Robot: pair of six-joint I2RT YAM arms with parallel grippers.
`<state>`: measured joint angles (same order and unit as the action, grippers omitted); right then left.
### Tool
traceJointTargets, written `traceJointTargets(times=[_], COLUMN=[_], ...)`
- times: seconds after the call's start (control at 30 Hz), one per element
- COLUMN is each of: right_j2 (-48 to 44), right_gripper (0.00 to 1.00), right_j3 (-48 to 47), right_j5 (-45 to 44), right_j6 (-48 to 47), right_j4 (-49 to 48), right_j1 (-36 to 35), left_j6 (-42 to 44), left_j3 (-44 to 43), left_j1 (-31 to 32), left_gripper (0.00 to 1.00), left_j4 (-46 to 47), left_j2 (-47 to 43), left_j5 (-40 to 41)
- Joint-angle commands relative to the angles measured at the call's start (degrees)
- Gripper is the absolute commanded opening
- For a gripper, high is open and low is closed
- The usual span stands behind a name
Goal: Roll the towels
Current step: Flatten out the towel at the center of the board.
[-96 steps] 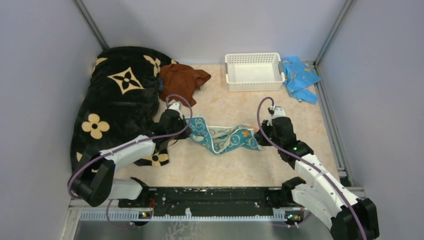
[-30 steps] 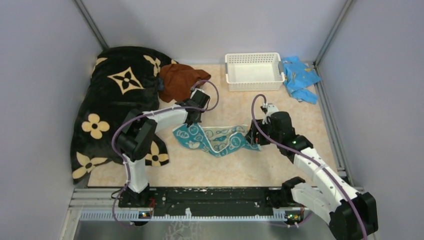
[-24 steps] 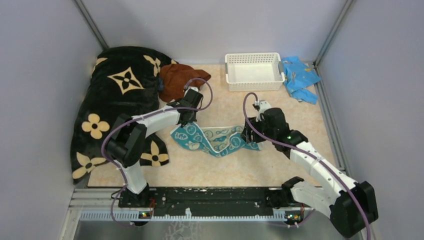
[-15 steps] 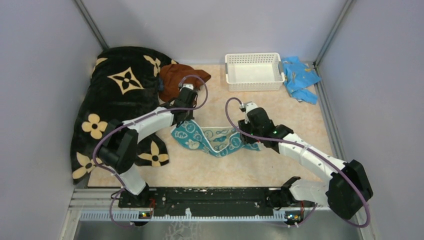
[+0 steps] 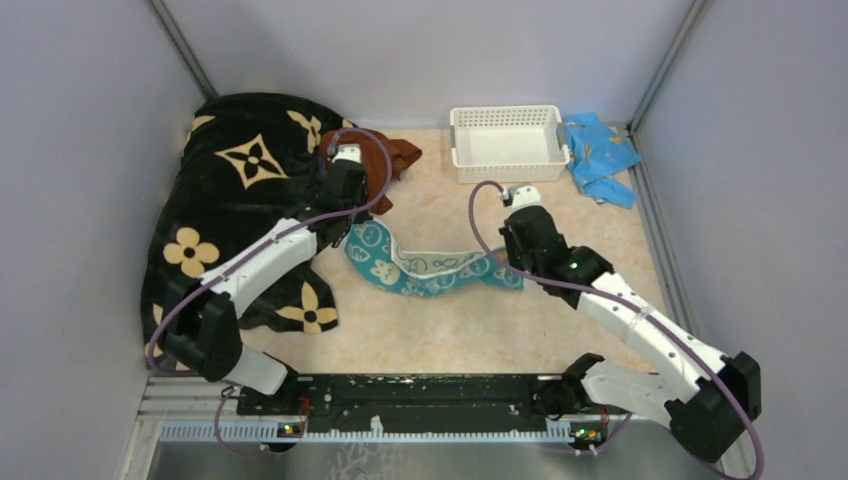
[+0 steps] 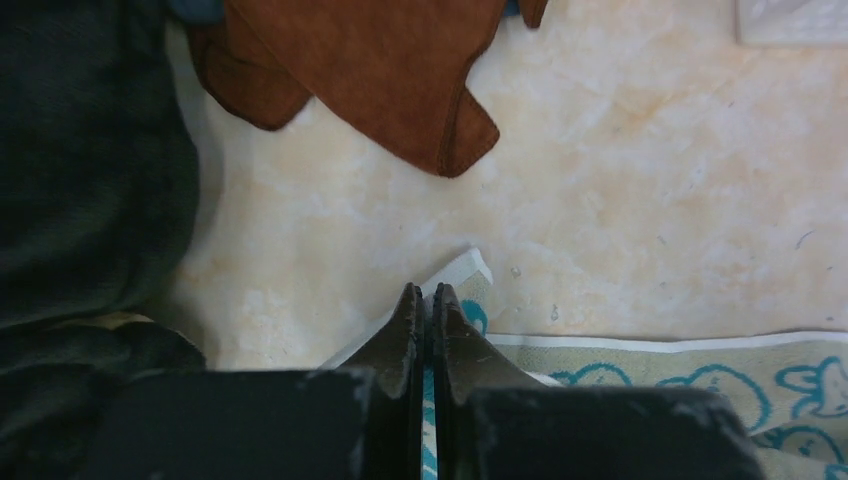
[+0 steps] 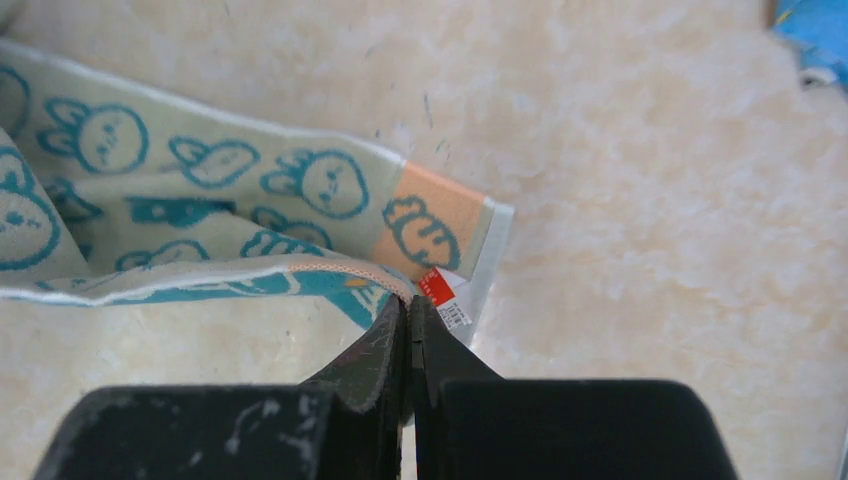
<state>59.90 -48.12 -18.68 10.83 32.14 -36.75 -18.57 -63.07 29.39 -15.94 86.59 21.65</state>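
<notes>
While the left gripper and right gripper clamp the ends of the teal towel before the basket, no towel looks rolled.

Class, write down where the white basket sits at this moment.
In the top view, the white basket stands by the far wall, right of centre, the blue cloth just to its right.

The left arm stretches to the far side and a little to the right. Its left pincer points at a slant, jaws pressed together on the left end of the teal-and-white towel. The right arm reaches far and to the left. The right pincer is closed in the same way on the right end.
</notes>
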Motion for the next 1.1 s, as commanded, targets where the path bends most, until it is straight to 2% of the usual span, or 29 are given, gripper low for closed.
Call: traceJointTargets(times=[0.0,0.2,0.37,0.47,0.57,0.73,0.9,0.97,1.07], right_j2=[-6.5,-14.8,-22.4,-25.1,-25.9,-21.3,-11.0,-6.3,1.0], right_gripper=[0.0,0.0,0.0,0.0,0.0,0.0,0.0,0.0,0.0], right_j3=[-7.3,-10.9,-13.7,-15.6,-16.3,-16.2,-12.4,-10.8,-8.1], right_j5=[-7.9,-4.2,3.4,8.4,9.3,5.1,-7.3,-7.4,-1.5], right_j6=[-3.7,-6.2,-6.6,-6.4,-5.6,-3.4,-1.5,-1.2,0.5], right_j4=[-0.4,2.7,7.1,9.6,10.5,11.9,6.8,2.4,-5.7], right_j1=[-0.4,-0.4,-0.4,-0.4,-0.4,-0.4,0.3,3.7,12.6], left_j6=[1.4,0.3,-1.8,-3.2,-4.2,-3.6,-1.5,-0.7,-1.4], left_j3=[-2.6,0.6,2.8,3.1,3.3,4.5,8.2,8.3,6.8], left_j1=[-0.9,-1.0,-0.9,-1.0,-0.9,-1.0,-1.1,-1.5,-3.8], left_gripper=[0.0,0.0,0.0,0.0,0.0,0.0,0.0,0.0,0.0], left_j4=[1.5,1.3,-3.4,-7.1,-10.0,-12.1,-4.6,-0.9,4.0], left_j2=[-8.2,-23.4,-35.6,-40.6,-42.8,-40.6,-31.7,-26.0,-16.2], left_j5=[3.0,5.7,5.2,3.5,2.3,4.9,5.8,6.0,4.2])
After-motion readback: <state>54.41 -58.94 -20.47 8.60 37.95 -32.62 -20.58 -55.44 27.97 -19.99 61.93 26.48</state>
